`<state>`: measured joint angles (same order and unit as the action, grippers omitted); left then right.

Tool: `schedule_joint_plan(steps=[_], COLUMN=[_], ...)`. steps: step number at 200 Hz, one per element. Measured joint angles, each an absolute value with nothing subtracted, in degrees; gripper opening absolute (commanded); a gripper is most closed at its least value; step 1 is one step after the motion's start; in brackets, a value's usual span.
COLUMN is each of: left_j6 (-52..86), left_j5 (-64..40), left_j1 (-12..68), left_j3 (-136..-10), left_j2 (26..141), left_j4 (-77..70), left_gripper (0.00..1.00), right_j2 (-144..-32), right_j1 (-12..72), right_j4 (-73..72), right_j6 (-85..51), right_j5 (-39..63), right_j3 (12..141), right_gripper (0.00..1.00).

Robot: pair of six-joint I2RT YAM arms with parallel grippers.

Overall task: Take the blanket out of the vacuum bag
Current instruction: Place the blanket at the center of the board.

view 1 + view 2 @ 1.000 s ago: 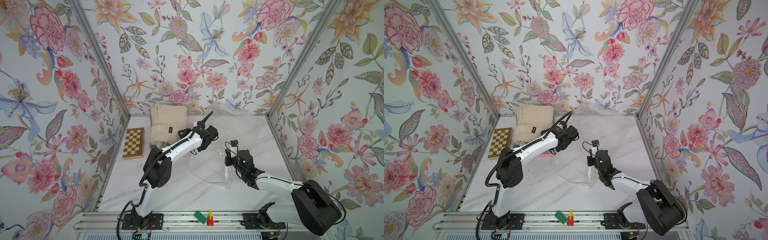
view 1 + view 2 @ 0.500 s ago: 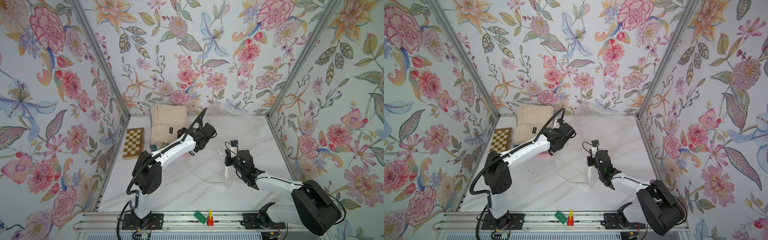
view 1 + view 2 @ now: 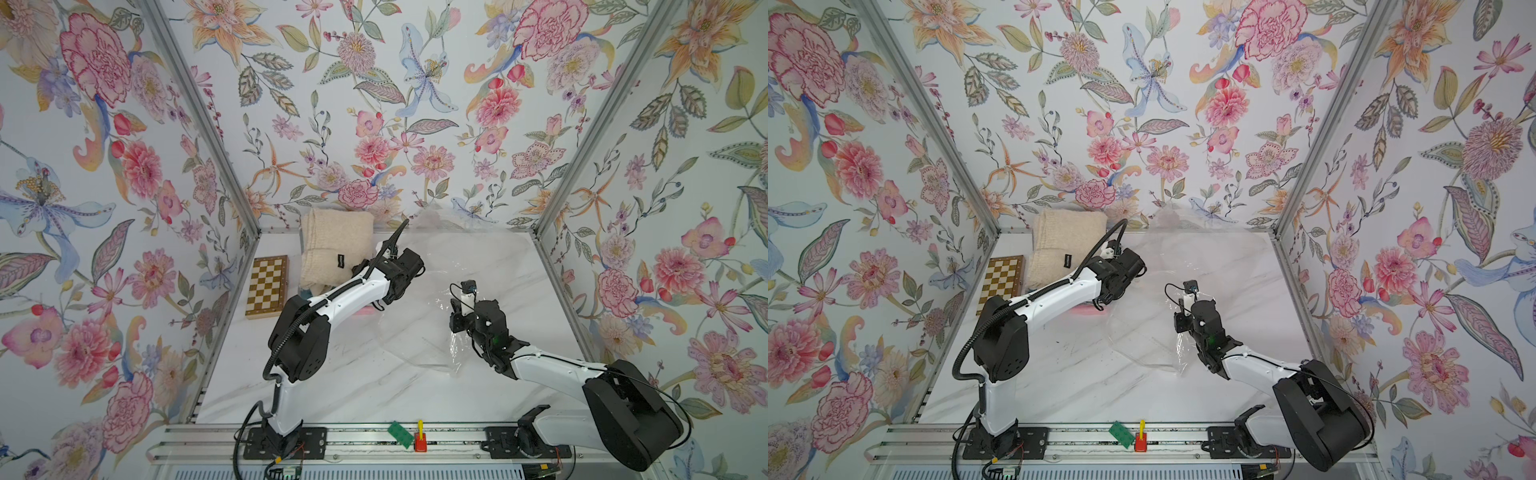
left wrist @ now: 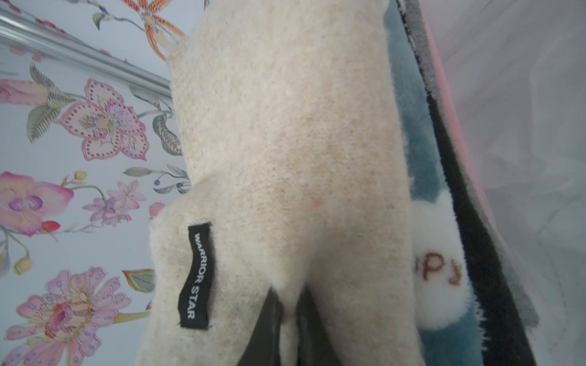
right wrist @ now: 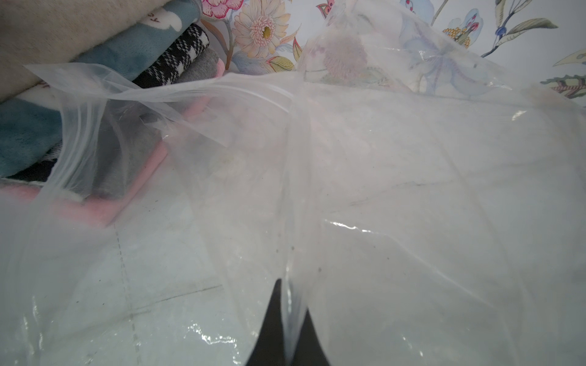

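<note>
Film of the vacuum bag (image 3: 440, 286) (image 3: 1158, 270) lies spread on the table (image 3: 353, 395) in both top views, with the cream blanket (image 3: 332, 245) at the back left. On the left wrist view I see my left gripper (image 4: 287, 294) pinched closed on that blanket. On the right wrist view, my right gripper (image 5: 288, 291) clamps the bag's film.

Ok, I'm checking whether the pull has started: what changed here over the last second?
The left gripper has closed on the cream blanket, pinching a fold of it. That arm's elbow swung a little toward the chessboard. The blanket itself has not visibly moved. The right gripper stays shut on the vacuum bag, and the chessboard is where it was.
</note>
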<state>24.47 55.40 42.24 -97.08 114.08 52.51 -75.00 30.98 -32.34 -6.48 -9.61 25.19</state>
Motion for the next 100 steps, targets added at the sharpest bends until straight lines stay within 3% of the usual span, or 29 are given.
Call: schedule_joint_plan(steps=[44,100], left_j6=[24.36,24.38], left_j5=[50.96,32.73], left_j1=[41.54,36.25], left_j3=[-95.7,-90.45], left_j2=[109.67,96.55], left_j4=[49.01,38.48], left_gripper=[0.0,0.0], right_j2=[-75.0,-75.0], right_j1=[30.98,30.98], right_j4=[-32.25,-32.21], right_j6=[-6.48,-6.48], right_j5=[-9.61,-9.58], right_j3=[25.19,25.19], right_gripper=[0.0,0.0])
